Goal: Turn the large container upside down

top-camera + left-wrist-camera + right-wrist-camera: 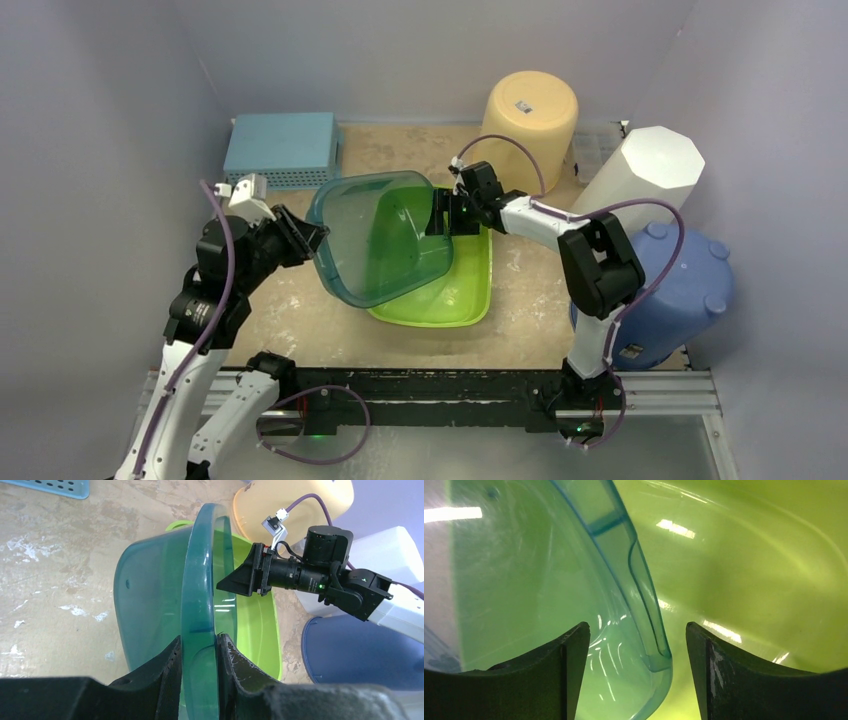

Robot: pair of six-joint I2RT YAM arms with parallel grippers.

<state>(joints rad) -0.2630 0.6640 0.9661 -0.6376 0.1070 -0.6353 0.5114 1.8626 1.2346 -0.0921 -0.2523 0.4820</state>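
Note:
The large see-through teal container [375,240] is tipped on its side at mid table, leaning over a lime green tub [455,290]. My left gripper [305,238] is shut on its left rim; in the left wrist view the rim [200,630] runs between the two black fingers [160,680]. My right gripper [443,212] is open at the container's right rim. In the right wrist view the teal rim [649,630] lies between the spread fingers [569,665], with a gap to the right finger, and the green tub [749,565] is behind.
An upturned yellow bucket [530,115] stands at the back. A white octagonal container [645,170] and a blue tub [680,290] are on the right. A light blue perforated basket [280,148] is at the back left.

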